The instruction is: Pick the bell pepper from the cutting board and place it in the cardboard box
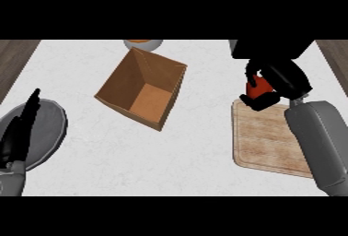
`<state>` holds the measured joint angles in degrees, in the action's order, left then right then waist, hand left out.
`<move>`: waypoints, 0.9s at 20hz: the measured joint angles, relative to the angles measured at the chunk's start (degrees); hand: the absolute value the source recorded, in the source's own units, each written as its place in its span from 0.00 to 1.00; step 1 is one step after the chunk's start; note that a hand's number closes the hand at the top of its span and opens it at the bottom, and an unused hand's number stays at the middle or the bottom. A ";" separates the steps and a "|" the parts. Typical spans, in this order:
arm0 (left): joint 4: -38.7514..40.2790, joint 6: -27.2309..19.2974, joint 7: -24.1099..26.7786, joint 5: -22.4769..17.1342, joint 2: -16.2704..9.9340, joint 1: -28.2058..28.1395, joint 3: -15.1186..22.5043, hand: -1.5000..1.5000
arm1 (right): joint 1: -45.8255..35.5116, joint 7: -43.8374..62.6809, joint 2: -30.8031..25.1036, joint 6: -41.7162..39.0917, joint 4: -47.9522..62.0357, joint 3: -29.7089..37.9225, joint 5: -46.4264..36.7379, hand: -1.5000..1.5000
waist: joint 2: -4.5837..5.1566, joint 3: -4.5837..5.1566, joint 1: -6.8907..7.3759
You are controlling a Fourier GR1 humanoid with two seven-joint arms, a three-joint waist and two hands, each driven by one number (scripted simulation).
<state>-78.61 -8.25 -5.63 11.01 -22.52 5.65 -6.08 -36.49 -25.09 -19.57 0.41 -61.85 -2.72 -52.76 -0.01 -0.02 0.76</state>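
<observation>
Head view, looking steeply down. The white marbled counter (pixel 183 156) fills most of the field, with strips of wood-grain surface (pixel 15 55) at its upper left and upper right corners.

The cardboard box (pixel 139 87) lies left of centre, its opening turned toward the viewer so that the brown inner walls and the lighter orange-brown bottom panel are exposed; it holds nothing visible.

The cutting board (pixel 268 140), pale wood with rounded corners, lies at the right of the counter, well apart from the box. Its right edge is covered by the grey right forearm (pixel 323 147), which enters from the lower right and runs up over the board.

A grey round plate (pixel 48 129) sits at the left edge of the counter. The left hand (pixel 19 133) shows in front of it, fingers straight, held together and pointing upward, holding nothing.

A dark blocky shape shows at the top right edge of the counter; what it is cannot be told.

The right hand (pixel 275 85) is above the far edge of the cutting board, its black fingers curled round the bell pepper (pixel 257 90). The pepper is red and only partly visible between fingers and thumb, at the board's upper left corner; whether it touches the board or is lifted clear of it cannot be told.

A small bowl (pixel 142 44) with orange contents shows at the top edge, just behind the box, cut off by the frame.
</observation>
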 measured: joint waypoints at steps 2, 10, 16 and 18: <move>0.61 0.39 0.89 -0.15 -0.19 -0.35 -0.53 0.50 | -1.34 -0.26 0.86 -1.46 -2.48 0.06 1.34 1.00 | -0.05 0.01 -0.27; 3.22 1.44 2.40 -0.31 -0.31 0.83 -2.14 0.50 | -8.43 5.19 8.63 -9.21 -5.54 -0.94 5.57 1.00 | -0.02 0.04 -0.41; 2.30 1.86 2.40 0.18 0.23 0.21 -2.00 0.50 | -15.81 13.22 16.09 -10.22 -2.04 -0.51 8.38 1.00 | 0.06 0.04 0.02; 1.64 2.37 2.12 -0.06 0.20 0.00 -2.16 0.50 | -18.06 16.14 17.41 -9.20 0.09 -1.46 10.51 1.00 | 0.06 0.04 0.31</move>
<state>-76.96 -5.87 -3.50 10.94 -22.32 5.65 -8.24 -54.55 -8.95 -2.16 -8.79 -61.77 -4.17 -42.25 0.06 0.03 1.07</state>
